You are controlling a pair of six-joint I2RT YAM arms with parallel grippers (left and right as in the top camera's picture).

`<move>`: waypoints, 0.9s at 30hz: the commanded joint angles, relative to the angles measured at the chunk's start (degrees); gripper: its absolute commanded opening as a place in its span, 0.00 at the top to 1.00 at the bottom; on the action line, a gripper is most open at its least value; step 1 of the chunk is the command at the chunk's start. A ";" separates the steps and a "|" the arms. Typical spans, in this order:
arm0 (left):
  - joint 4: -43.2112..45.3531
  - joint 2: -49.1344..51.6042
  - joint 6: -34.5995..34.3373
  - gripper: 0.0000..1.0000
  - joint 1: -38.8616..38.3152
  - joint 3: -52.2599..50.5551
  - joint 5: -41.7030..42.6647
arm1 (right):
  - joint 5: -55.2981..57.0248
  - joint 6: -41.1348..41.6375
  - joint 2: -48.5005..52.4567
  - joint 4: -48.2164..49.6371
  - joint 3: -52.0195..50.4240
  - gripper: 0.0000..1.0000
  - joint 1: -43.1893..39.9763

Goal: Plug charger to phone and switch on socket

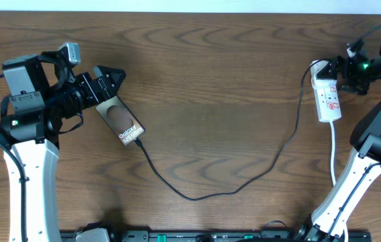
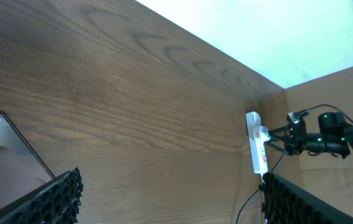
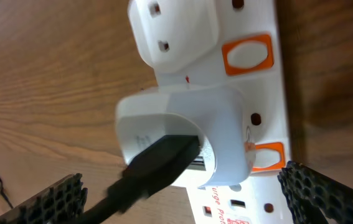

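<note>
The phone lies at an angle on the wood table, its brown oval patch facing up. The charger cable meets the phone's lower end, sags across the table and rises to the white socket at the right. My left gripper is open over the phone's upper end; the left wrist view shows the phone beside the left finger. My right gripper is open over the socket's top. A white adapter with a black plug sits in the socket, beside two orange switches.
A white cord trails from the socket toward the table's front edge. Bare wood table lies between the two arms. The right arm's white links stand beside that cord.
</note>
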 commanded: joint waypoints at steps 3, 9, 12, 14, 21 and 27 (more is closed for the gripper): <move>-0.15 0.02 0.11 0.11 -0.17 0.61 -0.50 | -2.38 0.83 0.83 1.90 -4.46 0.01 0.70; -0.15 0.02 0.13 0.11 -0.17 0.61 -0.50 | -4.33 0.44 0.83 4.15 -6.67 0.01 0.70; -0.13 0.02 0.13 0.11 -0.17 0.61 -0.52 | -4.26 -0.92 0.83 4.22 -6.64 0.01 0.79; -0.13 0.02 0.13 0.12 -0.17 0.61 -0.52 | -4.17 -0.92 0.83 4.24 -6.64 0.01 0.81; -0.13 0.02 0.13 0.11 -0.17 0.61 -0.52 | -4.17 -1.75 0.83 4.26 -6.51 0.01 0.85; -0.13 0.02 0.13 0.11 -0.17 0.61 -0.50 | -4.15 -0.39 0.83 3.43 -4.15 0.01 0.85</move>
